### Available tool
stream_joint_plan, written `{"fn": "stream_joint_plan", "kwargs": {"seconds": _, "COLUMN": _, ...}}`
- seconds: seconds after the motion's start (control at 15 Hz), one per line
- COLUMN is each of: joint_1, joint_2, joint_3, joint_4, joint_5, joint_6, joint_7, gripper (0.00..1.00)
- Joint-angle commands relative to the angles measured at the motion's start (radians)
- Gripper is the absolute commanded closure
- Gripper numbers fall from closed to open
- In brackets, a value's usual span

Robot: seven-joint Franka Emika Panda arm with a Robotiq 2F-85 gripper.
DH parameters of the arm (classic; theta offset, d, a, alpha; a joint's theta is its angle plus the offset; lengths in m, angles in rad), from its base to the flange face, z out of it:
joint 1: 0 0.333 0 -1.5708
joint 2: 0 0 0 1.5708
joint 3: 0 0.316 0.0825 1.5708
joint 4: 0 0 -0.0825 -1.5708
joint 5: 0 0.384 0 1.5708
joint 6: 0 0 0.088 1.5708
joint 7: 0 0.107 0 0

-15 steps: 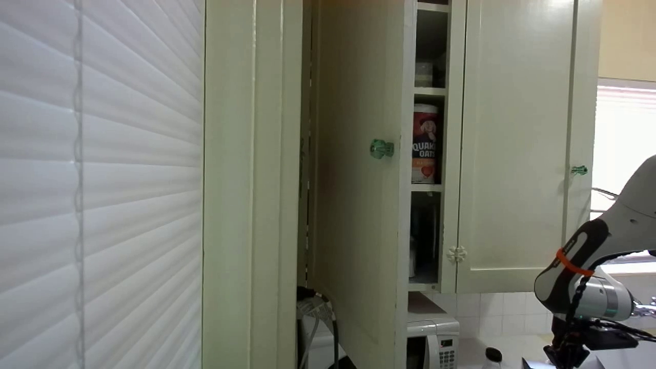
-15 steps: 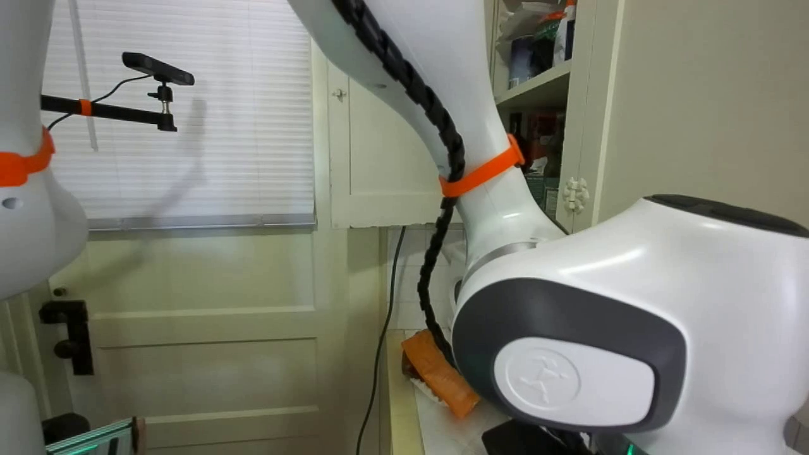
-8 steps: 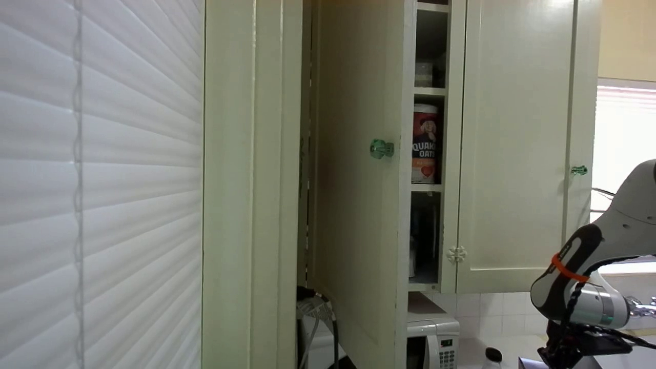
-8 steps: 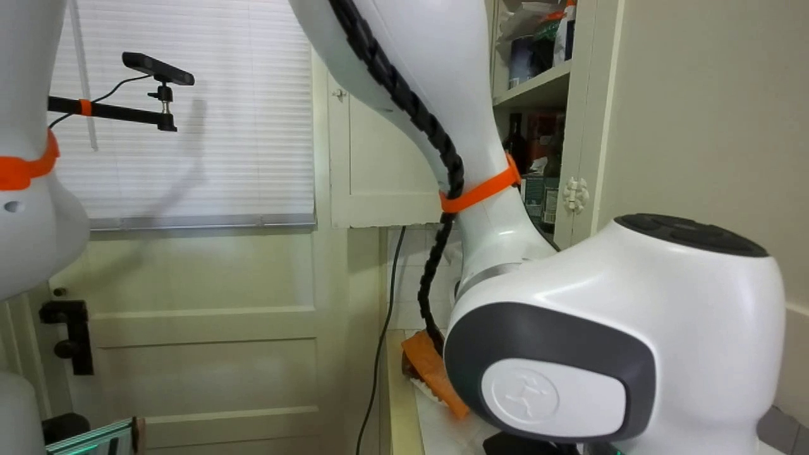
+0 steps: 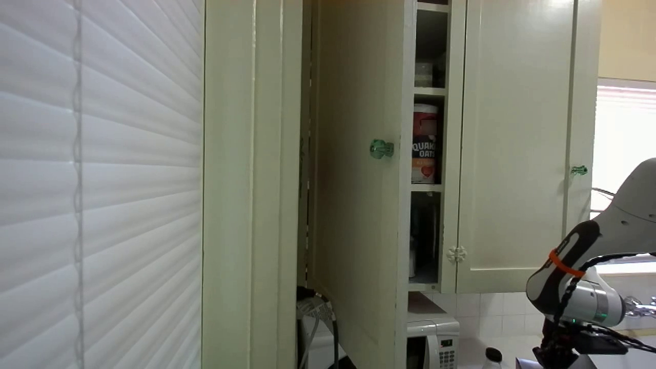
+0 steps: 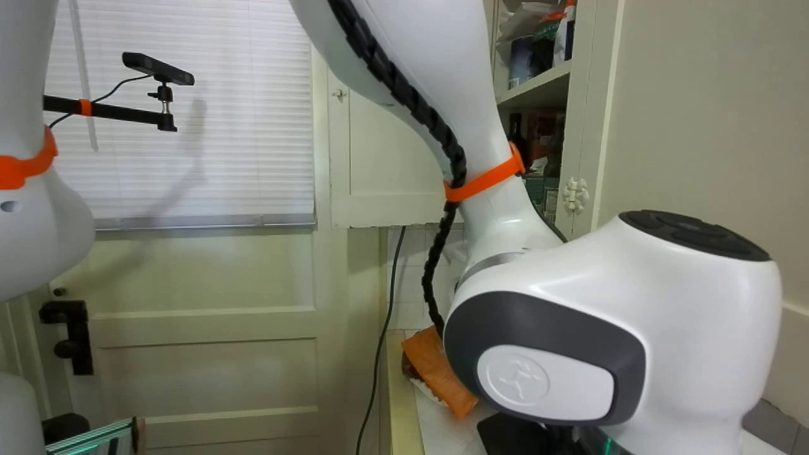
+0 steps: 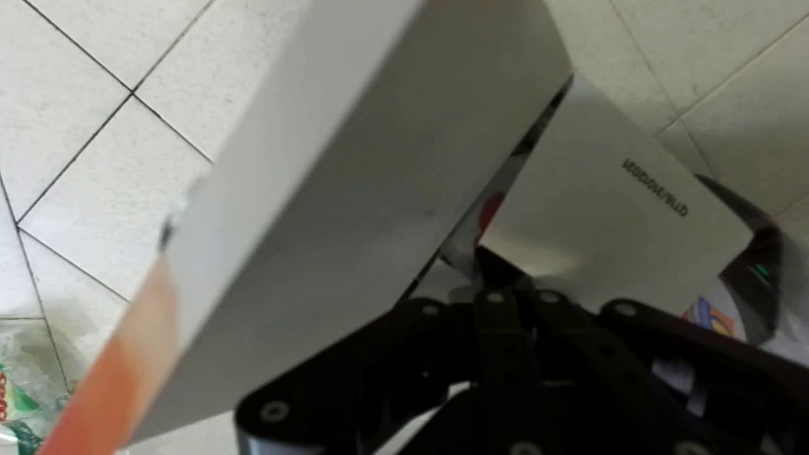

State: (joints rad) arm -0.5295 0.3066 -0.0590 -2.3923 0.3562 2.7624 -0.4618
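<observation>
My gripper [image 7: 521, 297] comes in from the bottom of the wrist view, dark and dim, with its fingers together: shut, and nothing shows between them. Just beyond the fingertips stands a small box, its pale top [image 7: 607, 208] bearing a line of dark print. Whether the fingers touch that box I cannot tell. Left of it a larger grey-white box [image 7: 354, 208] with an orange corner slants across the picture, close to the gripper's left side. In an exterior view the gripper [image 5: 556, 356] hangs downward at the bottom edge, its tips cut off.
White tiles [image 7: 133, 126] lie under the boxes, with a clear plastic bag [image 7: 28, 373] at lower left. A cabinet door [image 5: 359, 205] stands open beside shelves holding an oats canister [image 5: 425, 146]. Below are a microwave [image 5: 435, 328] and a black-capped bottle [image 5: 493, 354]. An orange packet [image 6: 439, 373] lies by the arm.
The arm and gripper have shifted slightly left in both exterior views. The large white wrist joint also sits a little lower than one second ago. The gripper has stayed shut.
</observation>
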Motion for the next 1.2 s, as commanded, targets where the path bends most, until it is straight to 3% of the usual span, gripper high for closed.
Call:
{"fn": "stream_joint_plan", "kwargs": {"seconds": 0.0, "joint_1": -0.009, "joint_2": -0.049, "joint_3": 0.000, "joint_4": -0.006, "joint_5": 0.035, "joint_6": -0.126, "joint_7": -0.056, "gripper": 1.00}}
{"fn": "stream_joint_plan", "kwargs": {"seconds": 0.27, "joint_1": 0.015, "joint_2": -0.096, "joint_3": -0.033, "joint_4": -0.005, "joint_5": 0.034, "joint_6": -0.237, "joint_7": -0.085, "gripper": 1.00}}
{"fn": "stream_joint_plan", "kwargs": {"seconds": 0.67, "joint_1": 0.042, "joint_2": -0.119, "joint_3": -0.059, "joint_4": 0.012, "joint_5": 0.119, "joint_6": -0.390, "joint_7": -0.225, "gripper": 1.00}}
{"fn": "stream_joint_plan", "kwargs": {"seconds": 1.13, "joint_1": 0.094, "joint_2": -0.068, "joint_3": -0.089, "joint_4": 0.033, "joint_5": 0.097, "joint_6": -0.472, "joint_7": -0.275, "gripper": 1.00}}
